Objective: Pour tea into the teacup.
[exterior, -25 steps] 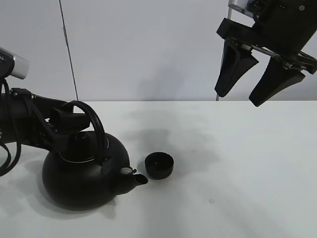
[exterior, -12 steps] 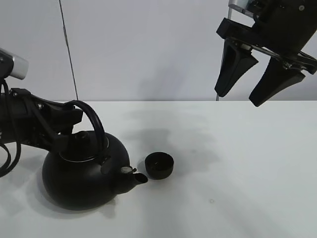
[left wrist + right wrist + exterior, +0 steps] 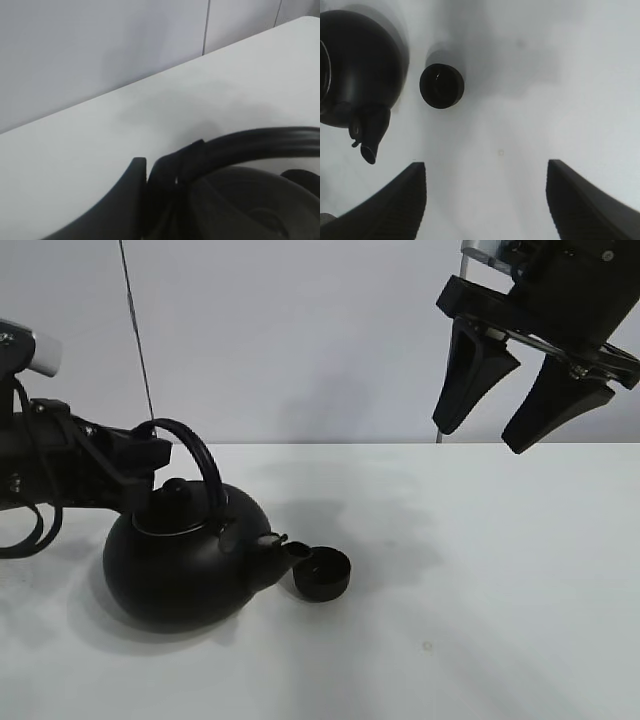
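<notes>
A white table [image 3: 520,570] stands before a pale grey wall [image 3: 300,340], with a thin dark rod [image 3: 135,330] upright against the wall at the left.

At the far left, the black left gripper [image 3: 148,454] reaches in from the side, its jaws pressed together on the arched black handle [image 3: 200,455] of a big round matte-black kettle [image 3: 180,565]. The left wrist view shows one dark finger [image 3: 131,187] tight against that handle. The kettle sits on the left part of the table, its short spout [image 3: 283,545] pointing right. The pictures do not show whether its base touches the table.

Just right of the kettle, near the table's middle, is the small, low, round matte-black teacup [image 3: 322,573], upright with no handle. In the high view the spout's tip overlaps the teacup's left rim. In the right wrist view, looking down, the spout [image 3: 370,142] is apart from the teacup [image 3: 441,86], beside it and not over it.

At the upper right, the black right gripper [image 3: 480,435] hangs high above the table, well apart from both things. Its two fingers [image 3: 395,205] are spread and hold nothing.
</notes>
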